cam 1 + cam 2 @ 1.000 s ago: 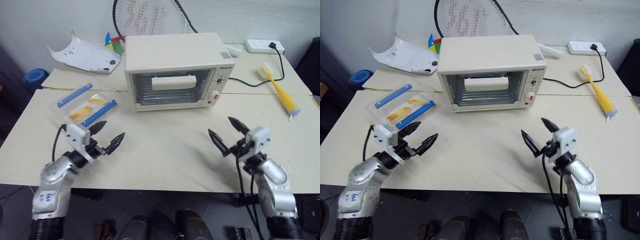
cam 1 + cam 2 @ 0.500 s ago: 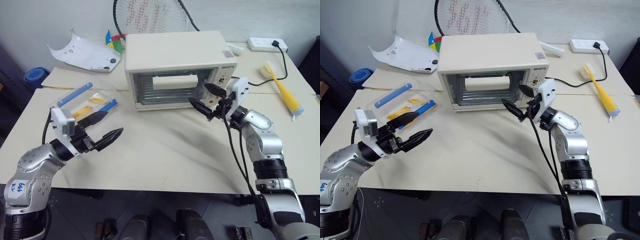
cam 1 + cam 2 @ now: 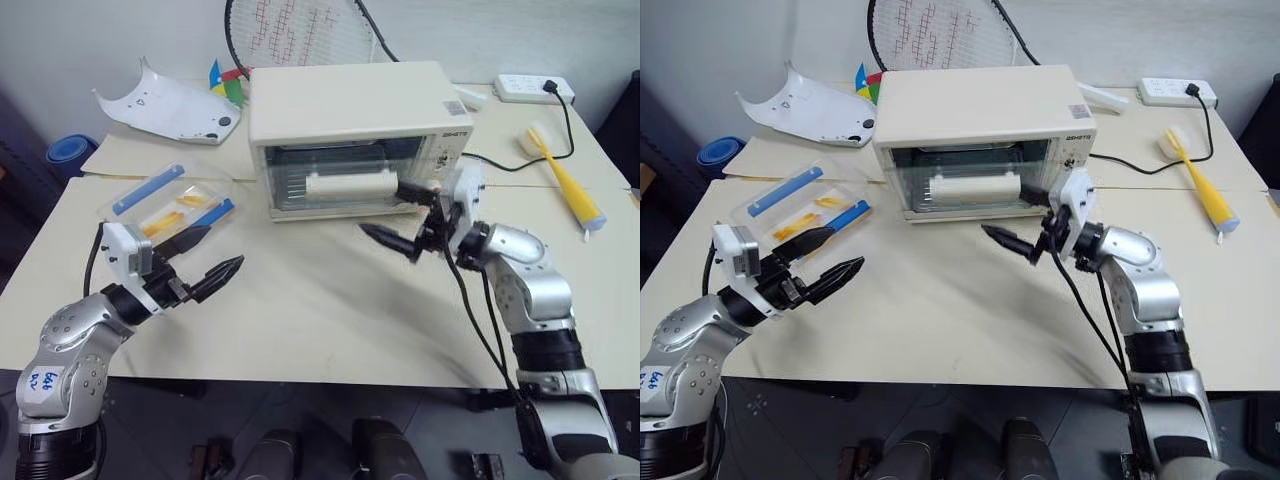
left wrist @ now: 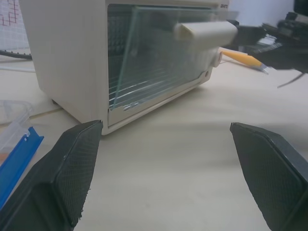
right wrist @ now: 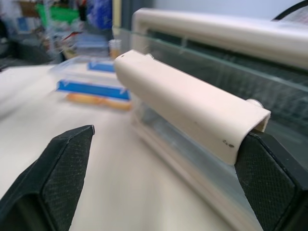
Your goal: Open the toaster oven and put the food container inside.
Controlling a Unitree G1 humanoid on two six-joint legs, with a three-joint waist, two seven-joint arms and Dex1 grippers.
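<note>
Cream-topped table (image 3: 320, 310) against a pale wall (image 3: 100, 40), dark floor (image 3: 300, 420) beneath.

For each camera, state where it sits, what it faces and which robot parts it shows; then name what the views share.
Head stereo pair: looks forward and down at the table; shows both arms, left end effector, right end effector.
Left wrist: faces the oven door and its handle from the side, between its own fingers.
Right wrist: close behind the handle, container beyond.
Shared: oven, handle, container.
</note>
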